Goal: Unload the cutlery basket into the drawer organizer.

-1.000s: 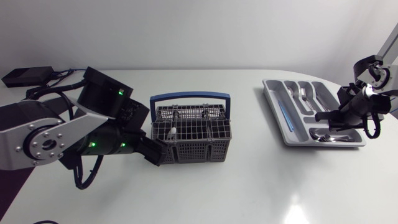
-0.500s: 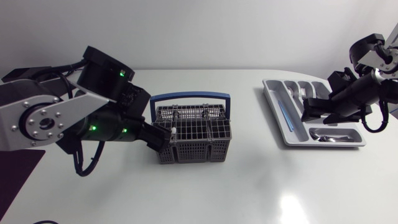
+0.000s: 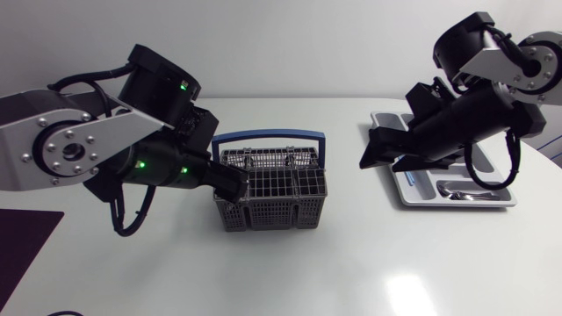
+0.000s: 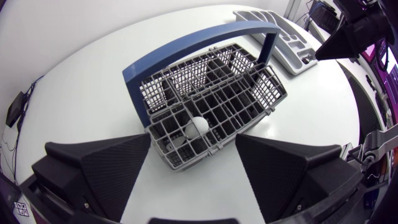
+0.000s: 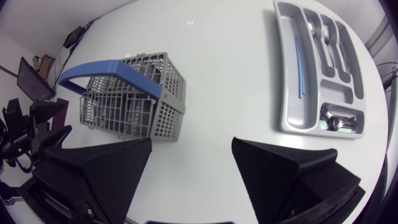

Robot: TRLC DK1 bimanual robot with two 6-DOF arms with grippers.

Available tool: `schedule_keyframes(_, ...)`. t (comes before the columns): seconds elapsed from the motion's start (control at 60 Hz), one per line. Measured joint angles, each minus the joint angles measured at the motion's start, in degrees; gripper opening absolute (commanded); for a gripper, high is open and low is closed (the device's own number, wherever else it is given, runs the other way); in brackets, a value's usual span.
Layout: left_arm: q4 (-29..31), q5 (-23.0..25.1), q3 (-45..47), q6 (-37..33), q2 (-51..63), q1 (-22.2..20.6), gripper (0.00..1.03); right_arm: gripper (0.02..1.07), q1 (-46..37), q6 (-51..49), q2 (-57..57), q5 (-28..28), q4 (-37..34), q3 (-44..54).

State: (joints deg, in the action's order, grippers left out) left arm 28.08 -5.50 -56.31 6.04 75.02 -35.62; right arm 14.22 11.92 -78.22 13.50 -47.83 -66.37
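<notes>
The grey wire cutlery basket (image 3: 274, 189) with a blue handle (image 3: 268, 137) stands mid-table. A white rounded cutlery end (image 4: 198, 127) sticks up in its near-end compartment. My left gripper (image 3: 232, 186) hangs open over that end of the basket, its fingers (image 4: 106, 168) either side of it and not touching. The grey drawer organizer (image 3: 457, 203) lies at the right, holding spoons (image 5: 336, 118), forks (image 5: 331, 42) and a blue piece (image 5: 297, 65). My right gripper (image 3: 385, 158) is open and empty above the table, between basket and organizer.
A black box with cables (image 3: 35, 107) lies at the far left. A dark mat (image 3: 22, 241) covers the front left corner. My right arm (image 3: 474, 110) hides part of the organizer in the head view.
My right gripper opened over the organizer's spoon compartment, then rose and swung left toward the basket. My left arm lifted slightly and shifted right over the basket's end.
</notes>
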Motion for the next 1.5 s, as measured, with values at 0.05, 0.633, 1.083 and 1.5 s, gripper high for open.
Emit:
schedule_keyframes(0.05, 0.0, -0.2, 0.0, 0.0, 0.0, 0.0, 0.94, 0.95, 2.0, 1.4, 0.0, 0.0, 0.0, 0.0)
schedule_keyframes(0.633, -4.1, -0.6, 0.1, 1.5, 3.9, 0.0, 0.75, 0.81, 11.4, 8.2, -0.8, -0.4, 9.2, 2.7)
schedule_keyframes(1.083, -8.3, -0.6, 2.4, 1.5, 6.1, 2.1, 0.33, 0.08, 15.5, 9.6, -6.0, -6.3, 22.8, 6.0)
schedule_keyframes(1.5, -9.5, -0.4, 2.4, 1.5, 9.7, 2.6, 0.32, 0.08, 17.3, 10.5, -12.7, -6.9, 23.4, 5.4)
